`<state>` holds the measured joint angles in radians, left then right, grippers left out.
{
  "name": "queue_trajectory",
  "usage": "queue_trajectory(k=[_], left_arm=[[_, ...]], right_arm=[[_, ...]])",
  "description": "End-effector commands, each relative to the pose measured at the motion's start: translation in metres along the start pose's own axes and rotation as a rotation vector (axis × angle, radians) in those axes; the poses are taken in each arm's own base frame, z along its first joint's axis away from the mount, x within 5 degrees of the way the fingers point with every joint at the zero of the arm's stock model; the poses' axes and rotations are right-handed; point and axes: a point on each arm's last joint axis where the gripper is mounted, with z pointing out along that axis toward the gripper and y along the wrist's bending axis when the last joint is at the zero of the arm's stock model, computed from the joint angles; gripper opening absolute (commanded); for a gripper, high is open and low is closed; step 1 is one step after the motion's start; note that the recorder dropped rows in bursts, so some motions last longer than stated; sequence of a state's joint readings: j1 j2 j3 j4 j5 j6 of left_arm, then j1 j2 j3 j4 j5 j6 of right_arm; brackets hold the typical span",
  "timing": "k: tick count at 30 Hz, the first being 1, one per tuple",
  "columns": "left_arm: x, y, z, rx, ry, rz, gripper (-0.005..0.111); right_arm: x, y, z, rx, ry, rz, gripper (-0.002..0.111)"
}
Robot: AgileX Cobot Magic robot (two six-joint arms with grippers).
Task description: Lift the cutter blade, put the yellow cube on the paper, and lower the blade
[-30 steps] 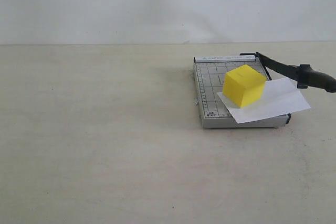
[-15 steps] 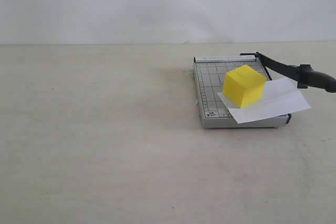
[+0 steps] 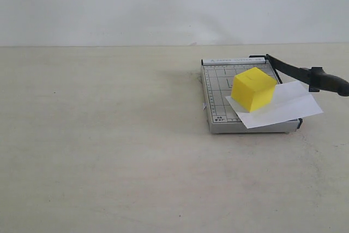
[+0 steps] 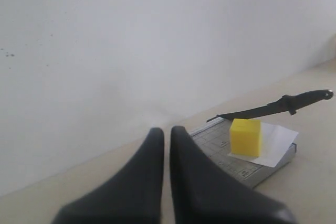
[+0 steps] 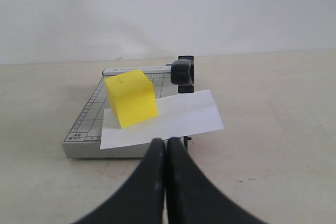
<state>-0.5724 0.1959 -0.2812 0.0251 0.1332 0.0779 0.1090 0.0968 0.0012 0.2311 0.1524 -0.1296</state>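
Observation:
The yellow cube [image 3: 253, 88] rests on the white paper [image 3: 286, 106], which lies across the grey gridded trimmer base [image 3: 218, 88] and overhangs its edge. The cutter blade [image 3: 305, 73] is raised at an angle, its thick black handle out past the paper. Neither gripper appears in the exterior view. My left gripper [image 4: 166, 132] is shut and empty, well short of the trimmer; that view shows the cube [image 4: 245, 136] and the lifted blade [image 4: 273, 107]. My right gripper [image 5: 166, 144] is shut and empty, just before the paper [image 5: 173, 116], with the cube [image 5: 130, 97] and the blade handle [image 5: 182, 71] beyond.
A beige tabletop [image 3: 109, 145] spreads around the trimmer, bounded by a white wall [image 3: 163, 4] behind it. The trimmer stands right of centre on the table.

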Motion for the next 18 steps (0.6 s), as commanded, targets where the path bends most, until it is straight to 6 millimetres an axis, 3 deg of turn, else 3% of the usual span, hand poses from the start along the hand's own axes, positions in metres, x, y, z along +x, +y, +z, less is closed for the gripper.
queue_trajectory(k=[1, 11, 18], left_arm=[[0.030, 0.000, -0.012, -0.060, -0.027, -0.018, 0.004], [0.077, -0.003, -0.011, -0.081, 0.028, -0.018, 0.004], [0.076, -0.003, -0.011, -0.082, 0.019, -0.014, 0.004]], right_arm=[[-0.001, 0.000, -0.001, -0.001, -0.013, -0.004, 0.000], [-0.001, 0.000, -0.001, -0.001, -0.013, -0.004, 0.000], [-0.001, 0.000, -0.001, -0.001, -0.013, -0.004, 0.000]])
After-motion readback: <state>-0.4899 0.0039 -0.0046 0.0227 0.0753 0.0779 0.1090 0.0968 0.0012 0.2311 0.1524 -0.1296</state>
